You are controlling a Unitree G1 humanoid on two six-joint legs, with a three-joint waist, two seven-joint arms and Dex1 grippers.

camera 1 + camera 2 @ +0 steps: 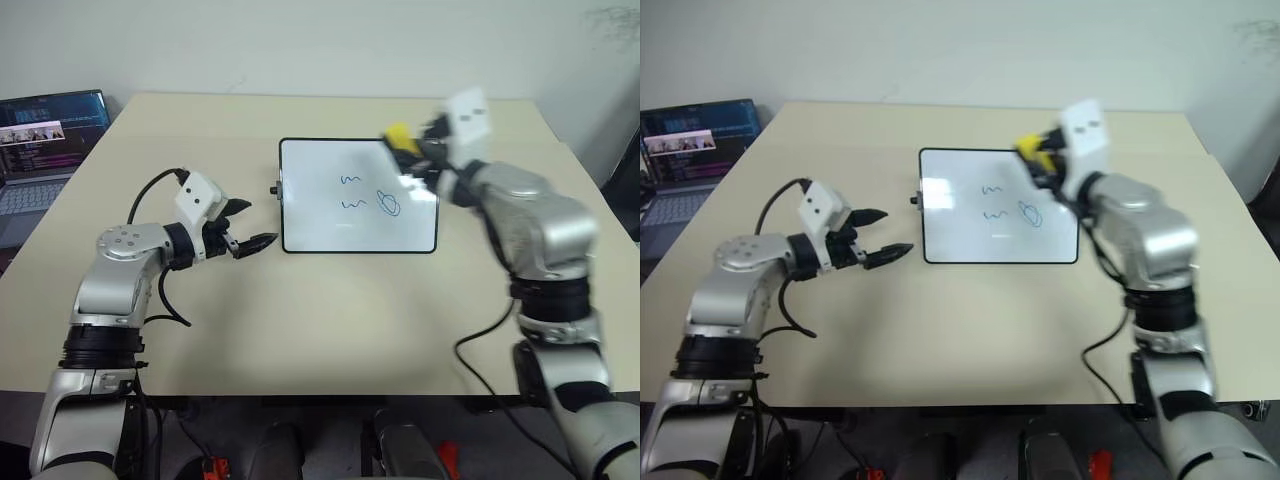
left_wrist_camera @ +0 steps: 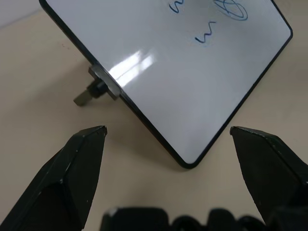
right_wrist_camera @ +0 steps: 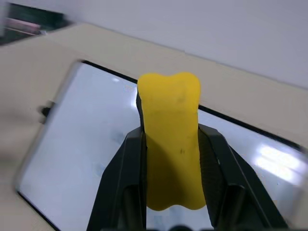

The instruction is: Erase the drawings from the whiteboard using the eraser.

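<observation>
Your right gripper (image 3: 171,159) pinches the yellow block eraser (image 3: 171,144) above the black-framed whiteboard (image 1: 330,225) with its blue drawings (image 1: 372,195); your left gripper (image 1: 248,226) stands wide open, empty.

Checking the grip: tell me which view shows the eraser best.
The right wrist view: the yellow eraser sits large and centred, clamped between the right gripper's black fingers, above the whiteboard. The two eye views show it as a small, blurred yellow spot over the board's far right corner.
</observation>
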